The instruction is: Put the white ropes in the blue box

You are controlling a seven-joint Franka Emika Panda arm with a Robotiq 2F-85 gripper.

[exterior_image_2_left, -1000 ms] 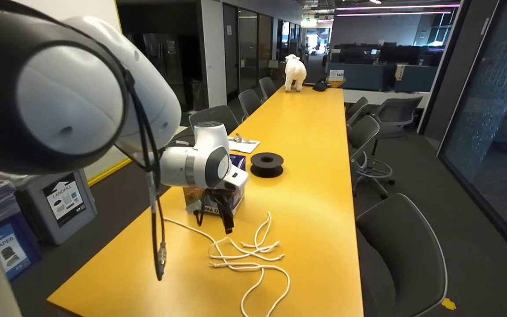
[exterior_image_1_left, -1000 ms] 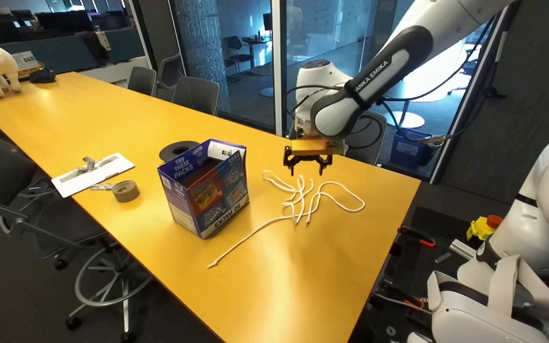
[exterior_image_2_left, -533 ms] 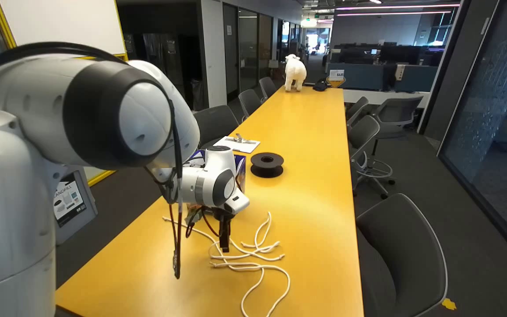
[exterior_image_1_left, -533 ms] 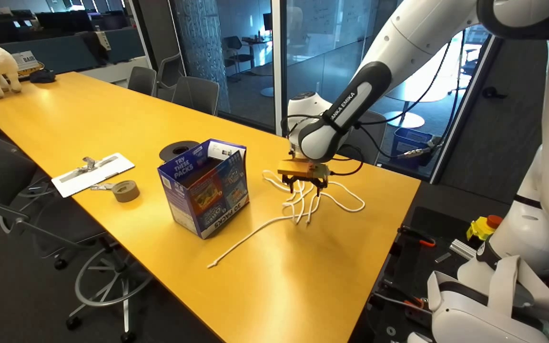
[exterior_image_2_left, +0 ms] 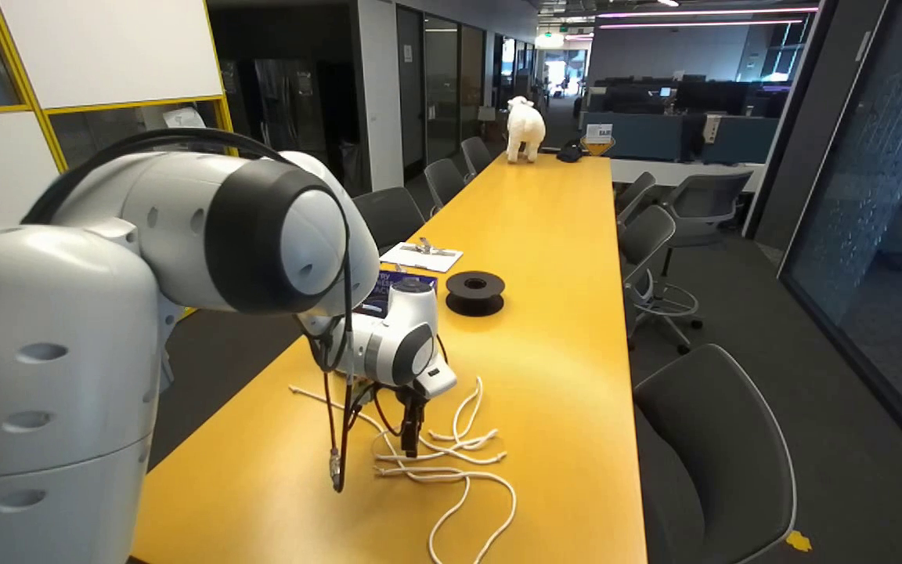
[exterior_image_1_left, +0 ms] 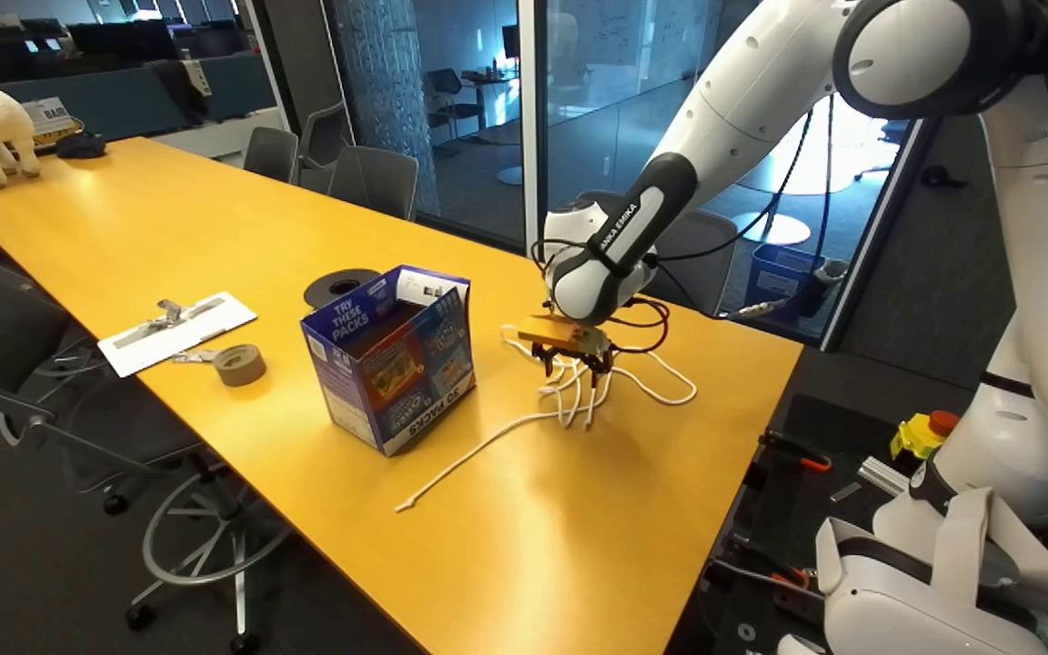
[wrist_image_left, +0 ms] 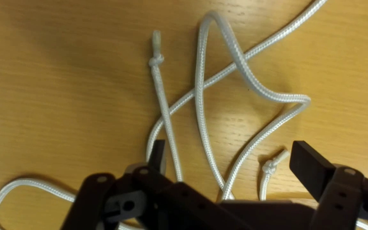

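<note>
The white ropes [exterior_image_1_left: 525,420] lie loosely tangled on the yellow table, one stretching out in a long tail past the blue box [exterior_image_1_left: 419,373]. That box stands upright with its top uncovered; in an exterior view the arm hides most of the blue box [exterior_image_2_left: 380,291]. My gripper [exterior_image_1_left: 571,376] hangs low over the tangle, slightly tilted, its jaws wide apart. In the wrist view several strands of the white ropes [wrist_image_left: 199,95] pass between the fingers of my gripper [wrist_image_left: 228,148], and none is gripped. A knotted rope end lies beside the right-hand finger [wrist_image_left: 310,169].
Behind the box sits a black spool [exterior_image_2_left: 475,294]. A brown tape roll [exterior_image_1_left: 240,365] and a white clipboard [exterior_image_1_left: 176,332] lie close to the table's edge beyond the box. Chairs [exterior_image_2_left: 717,454] line the table, and a white toy sheep [exterior_image_2_left: 525,129] stands far down it.
My gripper has come down toward the ropes, shifted a little toward the box in view and turned slightly. Its jaws stayed apart. The ropes and the box have not moved.
</note>
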